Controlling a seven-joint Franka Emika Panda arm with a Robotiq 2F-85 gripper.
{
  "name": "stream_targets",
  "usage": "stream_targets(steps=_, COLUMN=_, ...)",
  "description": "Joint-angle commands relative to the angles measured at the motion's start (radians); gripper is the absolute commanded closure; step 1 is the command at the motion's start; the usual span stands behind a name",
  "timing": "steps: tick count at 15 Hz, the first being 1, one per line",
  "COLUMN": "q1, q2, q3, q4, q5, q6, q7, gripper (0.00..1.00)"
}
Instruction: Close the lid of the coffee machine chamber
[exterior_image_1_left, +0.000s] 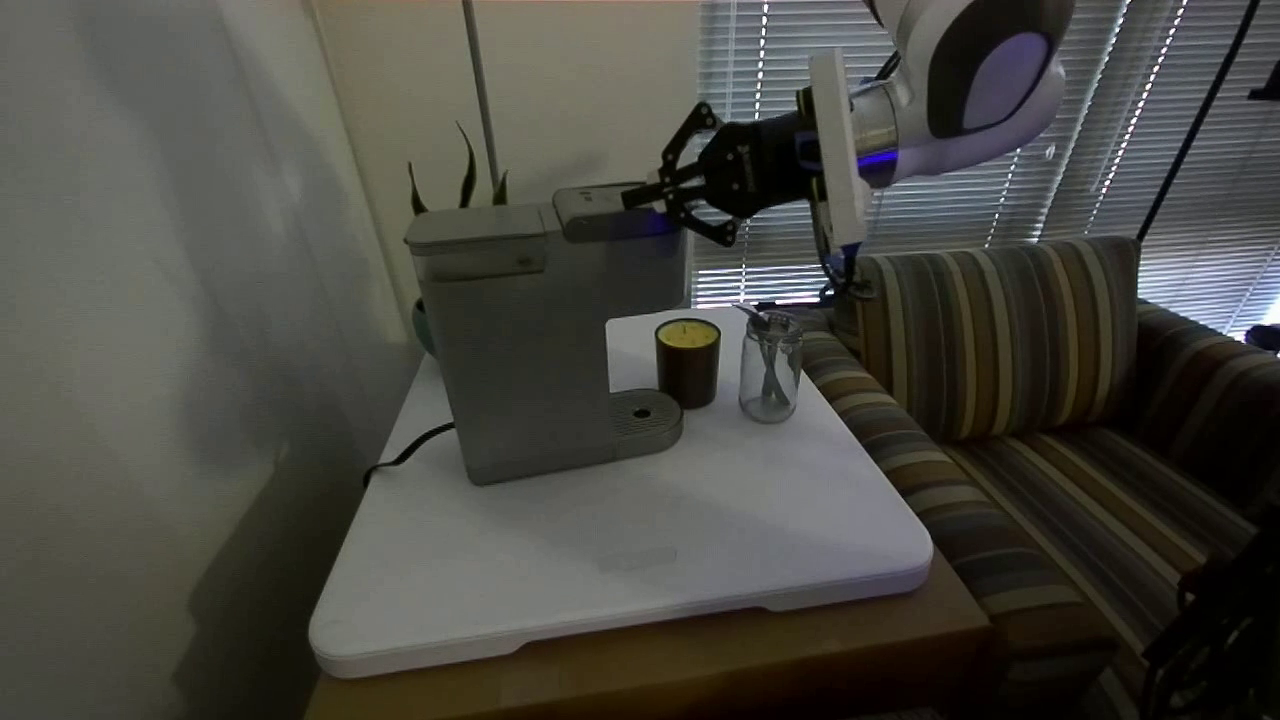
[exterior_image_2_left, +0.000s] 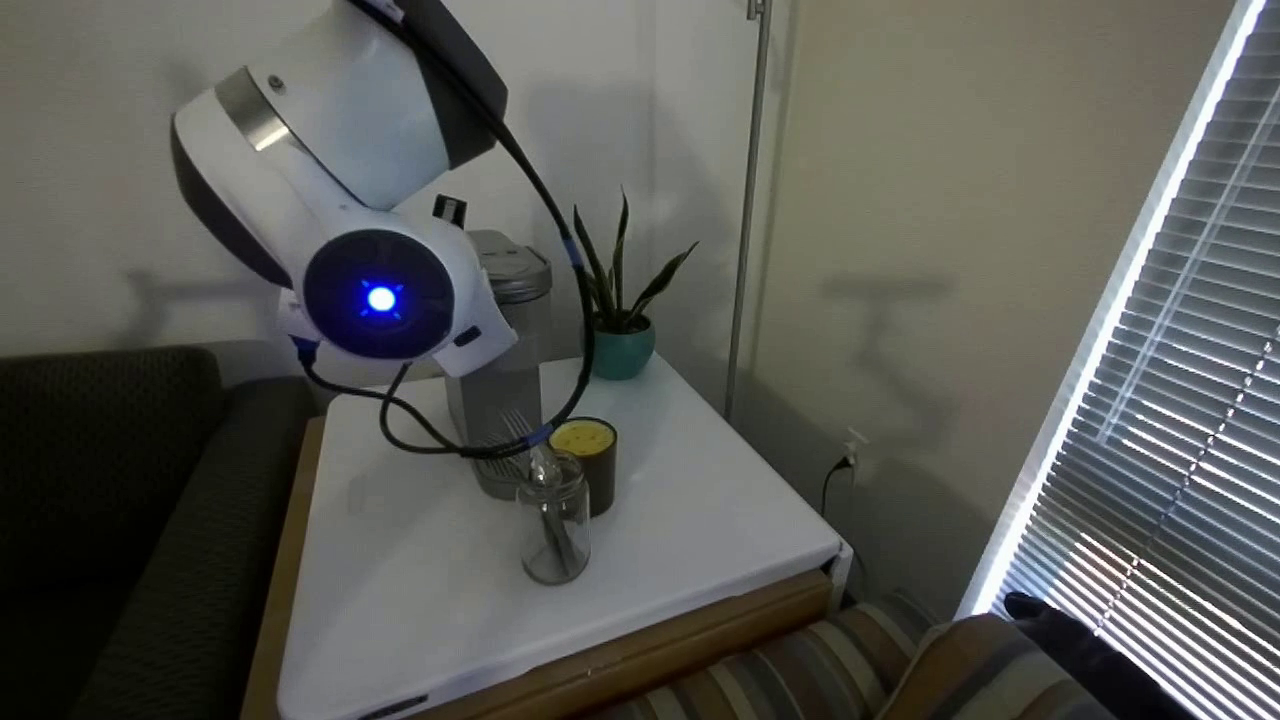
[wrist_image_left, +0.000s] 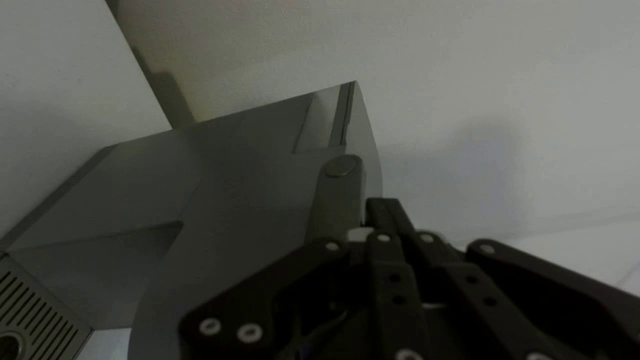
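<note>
Jaws closed together at lid (exterior_image_1_left: 600, 209) | lid down on coffee machine (exterior_image_1_left: 530, 360) | lid marks (exterior_image_1_left: 585, 196) unreadable

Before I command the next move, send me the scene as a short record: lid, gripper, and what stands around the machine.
Lid: looks lowered onto the coffee machine; whether latched, cannot tell
Gripper: shut, fingertips against or just over the lid
Surface: white tabletop
By the drip tray: dark cup, yellow inside
Beside the cup: clear jar holding cutlery
Also on the tabletop: teal-potted plant
</note>
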Motion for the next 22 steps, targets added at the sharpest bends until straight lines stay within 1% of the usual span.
stream_targets(steps=1, q1=-0.006, q2=0.066, q3=-0.011, q4=0.018, q5=0.033, q6=-0.072, q7=-0.048, gripper=1.00)
stream_targets(steps=6, q1=-0.006, q2=0.079, q3=-0.024, q4=0.008, q5=0.049, q6=-0.117, q7=-0.055, gripper=1.00)
stream_targets(steps=12, q1=0.005, q2=0.091, q3=-0.024, q4=0.010, q5=0.032, q6=-0.104, q7=-0.027, gripper=1.00)
stream_targets(steps=15, q1=0.011, q2=0.059, q3=-0.032, q4=0.010, q5=0.014, q6=-0.069, q7=-0.023, gripper=1.00)
stream_targets(steps=17, q1=0.021, q2=0.003, q3=-0.041, q4=0.010, q5=-0.031, q6=-0.009, q7=0.006, gripper=1.00)
stream_targets(steps=19, q1=0.039, q2=-0.073, q3=-0.042, q4=0.016, q5=-0.110, q6=0.088, q7=0.050, gripper=1.00)
stream_targets(steps=20, q1=0.049, q2=-0.111, q3=-0.039, q4=0.023, q5=-0.174, q6=0.149, q7=0.086, gripper=1.00)
stream_targets(steps=22, q1=0.056, q2=-0.170, q3=-0.026, q4=0.050, q5=-0.307, q6=0.233, q7=0.159, gripper=1.00)
